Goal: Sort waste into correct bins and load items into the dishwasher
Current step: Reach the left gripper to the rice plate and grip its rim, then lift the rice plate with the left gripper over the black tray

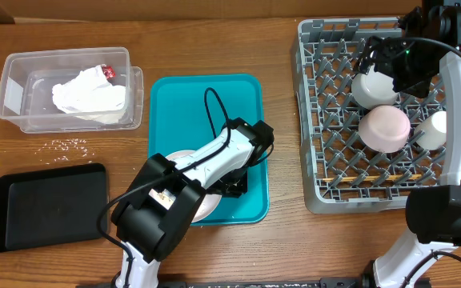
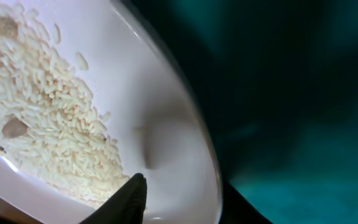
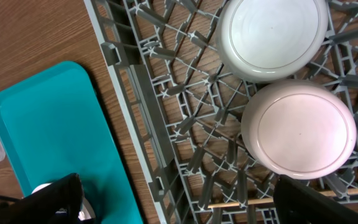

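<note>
A white plate (image 2: pixel 166 124) with a heap of rice (image 2: pixel 36 112) lies on the teal tray (image 1: pixel 174 112), near its front left corner. My left gripper (image 1: pixel 234 186) is closing on the plate's rim, one fingertip (image 2: pixel 132 196) over the upper face and the other under the edge. The grey dish rack (image 1: pixel 310 120) holds two upturned bowls (image 1: pixel 372 88) (image 1: pixel 385 128), a white cup (image 1: pixel 432 130) and chopsticks (image 1: pixel 374 178). Above the rack's far side my right gripper (image 1: pixel 378 60) hangs open and empty. The crumpled napkin (image 1: pixel 90 94) with its red scrap (image 1: pixel 108 73) lies in the clear tub (image 1: pixel 14 88).
A shallow black tray (image 1: pixel 50 204) sits at the front left. Loose rice grains (image 1: pixel 70 145) are scattered on the wood between it and the tub. The left arm's cable loops above the teal tray. The rack's wall (image 3: pixel 160 124) stands just right of the tray.
</note>
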